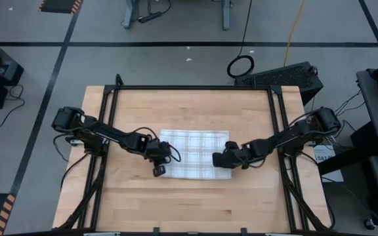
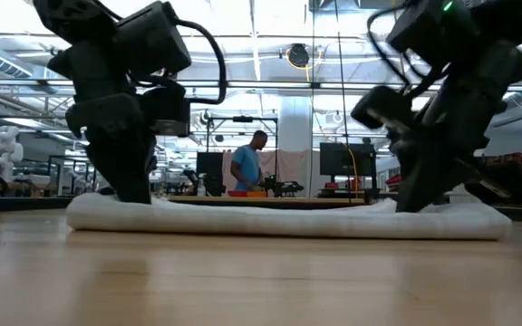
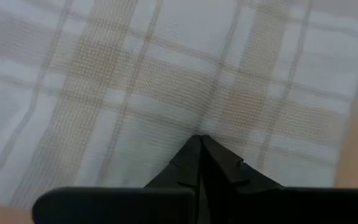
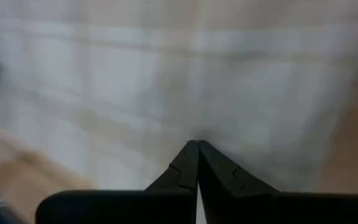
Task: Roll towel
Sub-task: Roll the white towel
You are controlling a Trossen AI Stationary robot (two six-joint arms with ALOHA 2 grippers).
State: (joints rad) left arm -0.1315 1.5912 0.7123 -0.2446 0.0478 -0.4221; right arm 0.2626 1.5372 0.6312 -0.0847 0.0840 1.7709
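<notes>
The towel [image 1: 192, 152] is a white cloth with a faint plaid check, lying flat as a thick pad on the wooden table [image 1: 189, 203]. In the low view the towel [image 2: 279, 220] is a long low band. My left gripper [image 1: 159, 167] is shut over the towel's left end, near its near edge. Its closed tips [image 3: 201, 140] point steeply down at the checked cloth [image 3: 135, 81]. My right gripper [image 1: 217, 159] is shut over the towel's right part. Its closed tips [image 4: 197, 144] point down at the blurred cloth [image 4: 166, 81]. My left gripper presses its shut fingertips [image 3: 191, 152] on the towel's top face near the left end [image 3: 201, 127], slanting down from the table's left. The cloth stays flat on the table. My right gripper comes slanting down from the table's right with shut fingertips [image 2: 420, 204] at the towel's top near its right end [image 2: 383, 206]. Blur hides whether they touch.
A black frame [image 1: 189, 88] runs round the table's far and side edges. Bare wood lies in front of the towel [image 2: 261, 272]. Beyond the table, a person [image 2: 246, 167] stands at a bench in the room.
</notes>
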